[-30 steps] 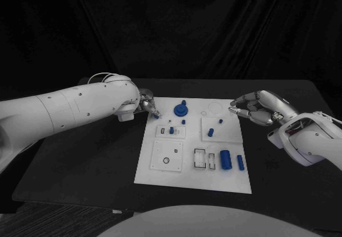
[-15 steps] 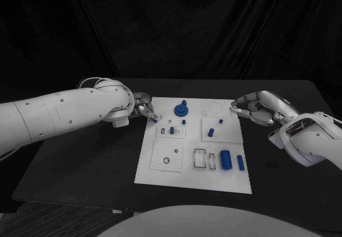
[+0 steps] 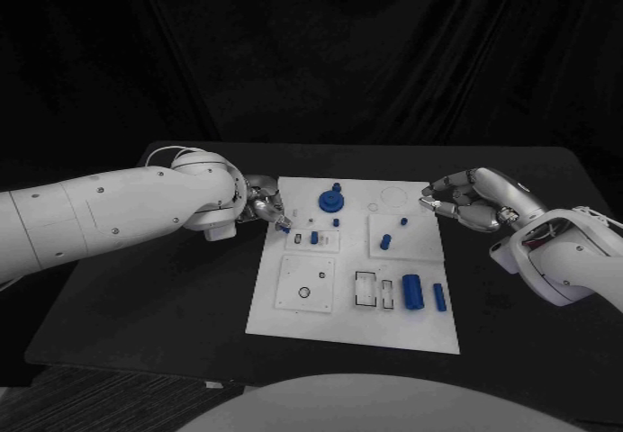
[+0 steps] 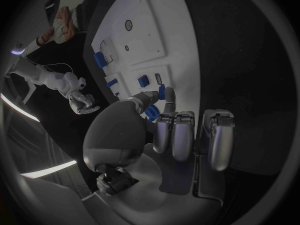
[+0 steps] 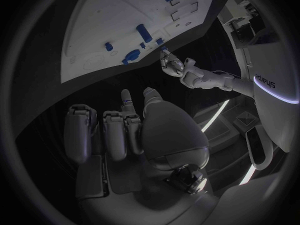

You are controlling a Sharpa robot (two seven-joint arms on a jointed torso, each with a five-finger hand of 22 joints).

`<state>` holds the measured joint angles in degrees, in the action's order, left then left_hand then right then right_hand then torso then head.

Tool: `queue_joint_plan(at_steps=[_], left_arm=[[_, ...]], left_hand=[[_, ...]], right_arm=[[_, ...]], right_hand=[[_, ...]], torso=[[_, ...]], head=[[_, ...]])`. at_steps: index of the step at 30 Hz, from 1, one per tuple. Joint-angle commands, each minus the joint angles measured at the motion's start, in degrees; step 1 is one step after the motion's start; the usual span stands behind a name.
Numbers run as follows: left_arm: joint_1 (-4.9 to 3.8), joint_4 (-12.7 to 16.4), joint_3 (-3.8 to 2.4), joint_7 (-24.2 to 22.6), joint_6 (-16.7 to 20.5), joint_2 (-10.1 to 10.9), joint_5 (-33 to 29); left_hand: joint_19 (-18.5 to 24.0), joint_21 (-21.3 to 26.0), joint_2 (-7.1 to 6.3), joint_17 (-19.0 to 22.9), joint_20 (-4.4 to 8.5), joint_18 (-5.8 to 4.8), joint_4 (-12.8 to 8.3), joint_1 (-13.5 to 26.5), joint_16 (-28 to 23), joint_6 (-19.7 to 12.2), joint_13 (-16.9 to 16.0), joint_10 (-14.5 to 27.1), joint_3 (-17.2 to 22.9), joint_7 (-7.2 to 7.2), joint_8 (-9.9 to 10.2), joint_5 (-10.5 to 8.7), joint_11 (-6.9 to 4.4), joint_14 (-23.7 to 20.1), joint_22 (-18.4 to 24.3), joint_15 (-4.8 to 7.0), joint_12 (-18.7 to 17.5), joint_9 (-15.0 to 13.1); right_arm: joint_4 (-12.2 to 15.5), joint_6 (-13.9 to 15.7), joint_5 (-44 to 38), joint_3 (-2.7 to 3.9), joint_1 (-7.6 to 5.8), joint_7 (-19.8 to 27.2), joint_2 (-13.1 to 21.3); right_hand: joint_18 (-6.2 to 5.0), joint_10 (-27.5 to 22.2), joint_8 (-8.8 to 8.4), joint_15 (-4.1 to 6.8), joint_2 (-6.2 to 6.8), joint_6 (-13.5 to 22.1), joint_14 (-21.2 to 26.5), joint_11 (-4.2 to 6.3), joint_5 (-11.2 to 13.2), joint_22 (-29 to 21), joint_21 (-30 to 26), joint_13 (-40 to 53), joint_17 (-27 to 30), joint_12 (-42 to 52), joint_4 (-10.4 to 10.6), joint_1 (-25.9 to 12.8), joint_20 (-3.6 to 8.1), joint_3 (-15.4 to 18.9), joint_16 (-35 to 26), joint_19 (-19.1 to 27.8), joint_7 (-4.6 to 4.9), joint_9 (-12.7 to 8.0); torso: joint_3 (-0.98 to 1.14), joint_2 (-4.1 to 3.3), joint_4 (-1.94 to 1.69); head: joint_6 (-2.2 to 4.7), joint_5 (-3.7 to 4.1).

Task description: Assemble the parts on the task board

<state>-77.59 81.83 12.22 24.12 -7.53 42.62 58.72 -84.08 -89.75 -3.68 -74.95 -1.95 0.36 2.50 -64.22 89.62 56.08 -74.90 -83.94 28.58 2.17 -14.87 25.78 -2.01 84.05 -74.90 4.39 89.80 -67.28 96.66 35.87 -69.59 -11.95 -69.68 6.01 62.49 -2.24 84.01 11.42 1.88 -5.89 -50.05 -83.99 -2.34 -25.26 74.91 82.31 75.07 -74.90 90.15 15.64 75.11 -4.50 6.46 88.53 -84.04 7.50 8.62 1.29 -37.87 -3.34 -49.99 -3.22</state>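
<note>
The white task board (image 3: 350, 333) lies in the middle of the black table. On it stand a blue round knob (image 3: 332, 200), small blue pegs (image 3: 385, 240) and a big blue cylinder (image 3: 411, 290) beside a slimmer one (image 3: 439, 297). My left hand (image 3: 266, 209) hovers at the board's upper left edge and pinches a small blue part (image 4: 152, 112) between thumb and finger, just above the board (image 4: 150, 40). My right hand (image 3: 474, 200) hangs at the board's upper right edge with its fingers (image 5: 125, 127) curled in and nothing in them.
The board carries raised white blocks with slots and holes (image 3: 306, 284), and a rectangular frame slot (image 3: 365, 289). Black table surface (image 3: 156, 297) runs on both sides of the board. A dark curtain closes the back.
My left arm has swung in and risen, bringing the hand with the blue part a little nearer along the board's left edge. The right hand has barely moved.
</note>
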Motion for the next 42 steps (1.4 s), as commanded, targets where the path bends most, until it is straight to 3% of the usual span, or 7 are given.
queue_joint_plan(at_steps=[1,8,28,42], left_arm=[[0.09,0.26,-0.03,0.83,-0.51,-0.28,-0.12],[0.46,-0.25,-0.02,0.84,-0.27,-1.21,-0.12],[1.50,-1.36,-0.01,0.50,-0.51,-2.78,-0.12],[2.06,-1.48,-0.01,0.63,-0.70,-3.21,-0.11]], left_hand=[[-5.92,-0.25,0.02,-15.05,-0.06,-0.36,-0.83,0.52,0.38,-0.05,-15.10,-6.06,1.25,-0.12,-0.21,-0.36,0.06,5.95,-15.10,0.12,0.20,-0.07],[-5.92,-0.25,0.08,-15.05,-0.06,-0.36,-0.84,0.54,0.38,-0.07,-15.10,-6.06,1.32,-0.13,-0.21,-0.41,0.06,5.95,-15.10,0.11,0.20,-0.08],[-5.92,-0.25,0.33,-15.05,-0.07,-0.36,-0.85,0.81,0.38,-0.07,-15.10,-6.06,1.64,-0.09,-0.23,-0.75,0.11,5.95,-15.10,0.09,0.20,-0.13],[-5.85,-0.15,0.46,-15.05,-0.08,-0.33,-0.77,1.11,0.38,0.06,-15.10,-6.06,1.76,-0.06,-0.28,-0.83,0.14,5.95,-15.06,0.07,0.20,-0.14]], right_arm=[[-0.19,0.34,-0.10,0.04,0.20,-0.36,-0.04],[-0.49,0.32,-0.10,0.04,0.27,-0.15,-0.20],[-0.73,0.38,-0.10,0.04,0.37,0.00,-0.34],[-0.67,0.38,-0.10,0.04,0.39,-0.06,-0.20]], right_hand=[[0.23,5.99,-0.02,-0.48,0.07,-0.40,-5.37,-0.34,-0.27,12.44,-0.21,14.93,-12.22,-0.15,-0.28,0.57,-0.25,0.11,-0.34,-2.28,-0.16,-0.09],[0.21,5.99,-0.02,-0.48,0.07,-0.42,-5.37,-0.35,-0.38,12.42,-0.27,14.93,-12.20,-0.15,-0.25,0.57,-0.25,0.11,-0.34,-2.25,-0.16,-0.10],[0.21,5.99,-0.10,-0.50,0.13,-0.49,-5.35,-0.35,-1.63,12.41,-0.29,14.93,-12.12,-0.15,-0.31,1.08,-0.27,-0.04,-0.38,-2.24,-0.15,-0.23],[0.20,5.99,-0.26,-0.52,0.32,-0.57,-5.34,-0.39,-3.76,12.40,-0.32,14.93,-12.05,-0.15,-0.54,2.03,-0.29,-0.41,-0.40,-2.22,-0.09,-0.46]], torso=[[-0.02,-0.10,0.03],[-0.01,-0.14,0.06],[-0.04,-0.10,0.01],[-0.02,-0.09,-0.02]], head=[[-0.01,0.03],[-0.01,-0.32],[-0.01,-0.23],[-0.01,0.02]])
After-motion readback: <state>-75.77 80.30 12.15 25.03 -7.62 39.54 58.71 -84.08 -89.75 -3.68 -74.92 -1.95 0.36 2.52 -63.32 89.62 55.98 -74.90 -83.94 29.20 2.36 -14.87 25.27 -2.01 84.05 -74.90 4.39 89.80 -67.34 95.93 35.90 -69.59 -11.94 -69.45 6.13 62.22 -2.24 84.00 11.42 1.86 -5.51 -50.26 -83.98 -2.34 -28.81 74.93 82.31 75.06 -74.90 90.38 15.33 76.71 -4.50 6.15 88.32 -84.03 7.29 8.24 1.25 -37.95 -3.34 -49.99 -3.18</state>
